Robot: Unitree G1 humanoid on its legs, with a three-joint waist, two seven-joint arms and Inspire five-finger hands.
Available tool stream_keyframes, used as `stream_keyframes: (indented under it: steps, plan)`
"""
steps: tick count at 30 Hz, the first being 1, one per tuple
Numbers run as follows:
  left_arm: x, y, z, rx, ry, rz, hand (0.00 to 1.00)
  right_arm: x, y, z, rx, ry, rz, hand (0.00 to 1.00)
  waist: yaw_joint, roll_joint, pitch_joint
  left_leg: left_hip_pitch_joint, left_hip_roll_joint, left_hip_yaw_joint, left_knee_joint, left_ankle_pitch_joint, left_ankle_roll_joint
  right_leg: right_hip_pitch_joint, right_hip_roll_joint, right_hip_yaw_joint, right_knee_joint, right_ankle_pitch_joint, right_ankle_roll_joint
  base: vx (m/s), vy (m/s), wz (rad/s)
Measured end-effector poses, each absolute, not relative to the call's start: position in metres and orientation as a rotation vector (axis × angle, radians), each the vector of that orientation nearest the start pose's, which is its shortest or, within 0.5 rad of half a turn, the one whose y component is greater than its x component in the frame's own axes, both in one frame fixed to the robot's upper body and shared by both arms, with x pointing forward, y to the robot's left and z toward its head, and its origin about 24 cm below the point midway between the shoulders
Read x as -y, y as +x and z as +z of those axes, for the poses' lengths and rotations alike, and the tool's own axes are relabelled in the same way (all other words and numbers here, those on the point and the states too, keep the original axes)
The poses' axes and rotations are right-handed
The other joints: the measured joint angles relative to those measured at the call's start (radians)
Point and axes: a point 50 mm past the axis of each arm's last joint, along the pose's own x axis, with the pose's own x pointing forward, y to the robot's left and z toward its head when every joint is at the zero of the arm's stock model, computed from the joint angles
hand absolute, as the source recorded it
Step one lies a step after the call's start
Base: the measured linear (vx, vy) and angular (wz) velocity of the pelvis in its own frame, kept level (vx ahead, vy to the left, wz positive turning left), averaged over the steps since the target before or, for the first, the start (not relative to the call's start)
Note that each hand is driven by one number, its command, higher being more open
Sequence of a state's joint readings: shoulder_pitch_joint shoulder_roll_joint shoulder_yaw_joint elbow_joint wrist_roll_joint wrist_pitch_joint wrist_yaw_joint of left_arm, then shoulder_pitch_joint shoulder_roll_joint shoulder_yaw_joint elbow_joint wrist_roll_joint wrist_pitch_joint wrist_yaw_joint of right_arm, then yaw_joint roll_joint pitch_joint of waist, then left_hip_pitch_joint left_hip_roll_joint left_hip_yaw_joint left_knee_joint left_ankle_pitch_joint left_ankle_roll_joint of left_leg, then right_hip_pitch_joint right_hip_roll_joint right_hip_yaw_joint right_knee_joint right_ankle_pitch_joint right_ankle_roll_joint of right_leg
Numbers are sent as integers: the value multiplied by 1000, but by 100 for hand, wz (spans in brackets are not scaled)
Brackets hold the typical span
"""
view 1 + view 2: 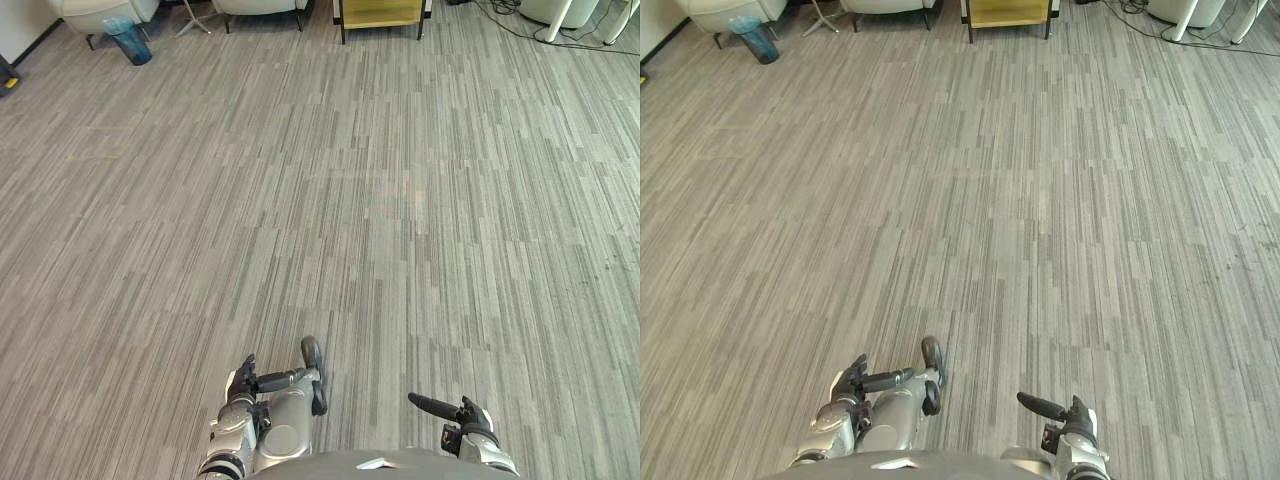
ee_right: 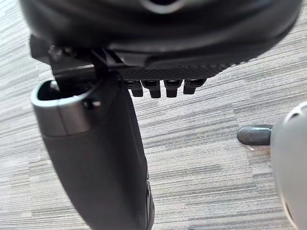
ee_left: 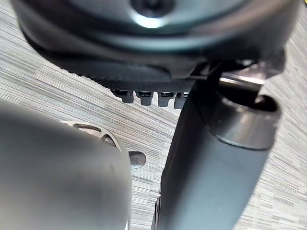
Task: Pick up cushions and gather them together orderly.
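My left hand (image 1: 272, 384) hangs low at the near edge of the grey striped carpet (image 1: 330, 220), thumb out to the side and fingers relaxed, holding nothing. In the left wrist view its fingers (image 3: 148, 97) stand in a straight row over bare carpet beside the thumb (image 3: 211, 163). My right hand (image 1: 452, 412) is also low near the front edge, thumb pointing inward. Its fingers (image 2: 163, 88) are straight over the carpet and hold nothing.
Far ahead stand pale armchairs (image 1: 100, 12), a blue bin (image 1: 128, 42), a yellow-fronted cabinet (image 1: 380, 14) and white stand legs (image 1: 556, 24) with floor cables. Wide open carpet lies between me and them.
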State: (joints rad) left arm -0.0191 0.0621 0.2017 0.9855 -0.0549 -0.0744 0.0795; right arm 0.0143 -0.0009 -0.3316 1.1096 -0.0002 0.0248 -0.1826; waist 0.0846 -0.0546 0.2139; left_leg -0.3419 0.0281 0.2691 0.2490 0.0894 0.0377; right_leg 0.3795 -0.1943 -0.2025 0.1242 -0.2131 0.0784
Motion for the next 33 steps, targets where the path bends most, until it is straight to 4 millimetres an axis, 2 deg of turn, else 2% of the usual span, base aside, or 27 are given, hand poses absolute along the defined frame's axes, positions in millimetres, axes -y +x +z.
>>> stream_keyframes:
  steps: [2, 3, 4, 5, 6, 7, 8, 9, 10, 11, 12, 13, 14, 15, 17, 18, 19, 21, 22, 23, 25, 27, 28, 30, 31, 32, 33]
  plan:
    - [-206, 148, -140, -885, -49, 323, 100, 197, 94, -165, -1169, 76, -469, 100, 0, -10, -10, -6, 1, -4, 126, -105, 8, -30, -20, 39, 153, 48, 66, 643, 178, 29]
    - [-208, 145, -141, -903, -37, 321, 100, 199, 94, -165, -1168, 71, -471, 100, -2, -15, -22, 12, -1, -4, 168, -170, 2, -78, -35, 63, 293, 103, 99, 645, 195, 6]
    - [-210, 143, -142, -918, -24, 317, 100, 200, 97, -164, -1154, 65, -466, 100, -5, -22, -26, 60, -8, -3, 170, -218, 0, -165, -55, 100, 497, 230, 124, 625, 167, 0]
    - [-209, 141, -144, -938, -3, 298, 100, 201, 101, -162, -1138, 63, -460, 100, -12, -26, -23, 113, -16, -6, 146, -253, 3, -265, -81, 110, 714, 246, 137, 479, 109, -7]
    - [-209, 140, -145, -949, 5, 294, 100, 202, 103, -162, -1128, 61, -458, 100, -16, -26, -19, 151, -23, -7, 130, -267, 3, -320, -104, 99, 821, 212, 116, 691, 98, -7]
    - [-207, 134, -148, -979, 9, 288, 100, 206, 104, -160, -1119, 54, -459, 100, -29, -17, -16, 240, -32, -10, 79, -285, 1, -406, -133, 58, 960, 125, 35, 556, 49, -6]
    - [-206, 132, -149, -991, 12, 283, 100, 208, 104, -160, -1121, 50, -461, 100, -36, -9, -11, 280, -32, -13, 54, -289, 1, -435, -137, 41, 986, 90, 7, 666, 26, -5]
    - [-201, 129, -151, -1002, 25, 255, 100, 221, 107, -156, -1091, 32, -476, 100, -53, 24, 0, 412, -26, -24, -38, -294, -5, -539, -125, -21, 966, -8, -42, 542, -48, 15]
    - [-197, 128, -152, -1009, 29, 240, 100, 229, 107, -154, -1075, 5, -485, 100, -63, 50, 12, 485, -4, -39, -75, -299, -13, -615, -82, -52, 846, -61, -65, 542, -91, 23]
    - [-196, 129, -152, -1008, 27, 238, 100, 231, 107, -153, -1073, 1, -488, 100, -65, 52, 14, 501, 4, -42, -81, -301, -16, -639, -65, -53, 788, -64, -66, 541, -182, 50]
    - [-196, 128, -152, -1009, 30, 235, 100, 230, 106, -154, -1074, 21, -496, 100, -72, 51, 14, 530, 20, -63, -89, -307, -25, -700, -31, -46, 606, -46, -49, 547, -282, 59]
    - [-198, 127, -153, -1012, 33, 239, 100, 225, 110, -153, -1049, 31, -488, 100, -87, 38, 14, 548, 33, -83, -89, -328, -55, -730, -3, -27, 431, 48, -38, 570, -323, 82]
    - [-196, 124, -154, -1025, 29, 239, 100, 227, 113, -152, -1039, 26, -485, 100, -102, 52, 17, 574, 59, -112, -89, -354, -88, -705, 24, -34, 421, 94, -80, 606, -357, 45]
    - [-186, 122, -156, -1038, 7, 218, 100, 229, 118, -150, -1027, 12, -482, 100, -76, 81, 10, 579, 84, -123, -91, -349, -86, -693, 49, -44, 428, 79, -85, 691, -419, 37]
    - [-186, 122, -156, -1033, 8, 205, 100, 235, 115, -149, -1030, 27, -521, 100, -70, 79, 12, 584, 83, -155, -55, -293, -83, -687, 48, 10, 525, 17, -98, 588, -375, 49]
    - [-181, 121, -157, -1035, -5, 210, 100, 236, 103, -153, -1066, 50, -554, 100, -74, 79, 10, 573, 104, -176, 38, -272, -108, -632, 43, -17, 537, -40, -105, 391, -270, 88]
    - [-183, 122, -156, -1024, -25, 235, 100, 233, 95, -155, -1083, 55, -556, 100, -82, 86, 7, 493, 134, -189, 226, -269, -115, -565, 48, -55, 489, -80, -105, 478, -337, 92]
    - [-185, 123, -154, -1010, -46, 262, 100, 233, 92, -155, -1082, 65, -563, 100, -85, 100, 13, 374, 187, -196, 474, -217, -154, -499, 76, -78, 427, -101, -110, 368, -229, 48]
    - [-186, 125, -152, -987, -73, 299, 100, 235, 90, -154, -1080, 64, -580, 100, -79, 119, 21, 240, 264, -161, 741, -249, -147, -401, 122, -96, 345, -103, -114, 449, -185, 17]
    - [-188, 130, -149, -965, -64, 298, 100, 232, 86, -156, -1091, 71, -581, 100, -66, 103, 24, 191, 270, -124, 775, -279, -139, -338, 125, -103, 296, -104, -115, 408, -106, 5]
    - [-191, 136, -146, -934, -51, 288, 100, 225, 84, -158, -1099, 82, -572, 100, -50, 77, 23, 140, 262, -72, 702, -314, -120, -269, 124, -102, 230, -101, -111, 320, -53, -7]
    - [-191, 140, -143, -912, -53, 293, 100, 223, 84, -157, -1092, 92, -575, 100, -38, 67, 27, 109, 245, -31, 522, -330, -117, -217, 118, -98, 188, -100, -108, 371, 20, -12]
    - [-192, 142, -142, -902, -53, 294, 100, 221, 85, -157, -1092, 96, -579, 100, -37, 61, 29, 99, 208, -31, 362, -320, -118, -191, 107, -97, 176, -101, -106, 486, 133, -15]
    - [-193, 142, -142, -902, -51, 296, 100, 217, 85, -158, -1092, 113, -582, 100, -33, 48, 29, 101, 137, -43, 106, -223, -104, -162, 76, -78, 172, -117, -78, 464, 193, -33]
    - [-191, 139, -143, -911, -60, 304, 100, 219, 84, -158, -1095, 115, -587, 100, -23, 55, 25, 116, 102, -82, -8, -59, -108, -141, 67, -37, 172, -139, -40, 358, 195, -51]
    - [-192, 138, -144, -916, -62, 308, 100, 218, 84, -158, -1097, 114, -586, 100, -18, 56, 23, 126, 100, -88, -13, -17, -106, -135, 65, -25, 171, -142, -35, 441, 214, -53]
    - [-199, 140, -143, -913, -43, 315, 100, 207, 86, -160, -1103, 136, -561, 100, -21, 13, 9, 137, 63, -70, -5, -51, -93, -129, 30, 21, 162, -128, -25, 443, 190, -24]
